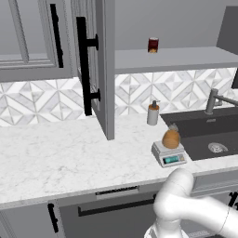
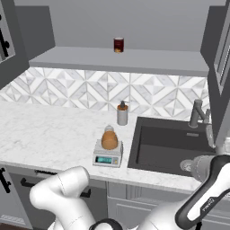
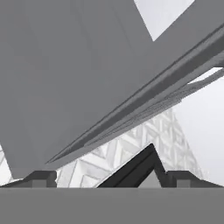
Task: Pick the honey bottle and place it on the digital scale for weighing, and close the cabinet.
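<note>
**Bottle weighed, cabinet doors still open**

Nearest the robot, the claw (image 3: 112, 177) shows in the hand view as two dark tips set wide apart with nothing between them: it stands fully open, holding and touching nothing, and looks up at the grey underside of the cabinet and a strip of patterned backsplash.

Further along the marble bench (image 1: 56, 153), the honey bottle (image 1: 170, 138) sits upright on the digital scale (image 1: 168, 155), just beside the dark sink (image 2: 170, 146). That half of the job looks done.

Behind stands the soap dispenser (image 1: 153, 113), and above it the cabinet (image 1: 103, 69) with its door swung out over the bench, long black handle (image 1: 84, 65) facing the arm. A small dark-red jar (image 1: 153, 44) rests on the shelf beside the cabinet.

The likely risk is the closing sweep. An elbow swinging low over the bench could knock the bottle off the scale, and a push on the door's edge could slip off.
</note>
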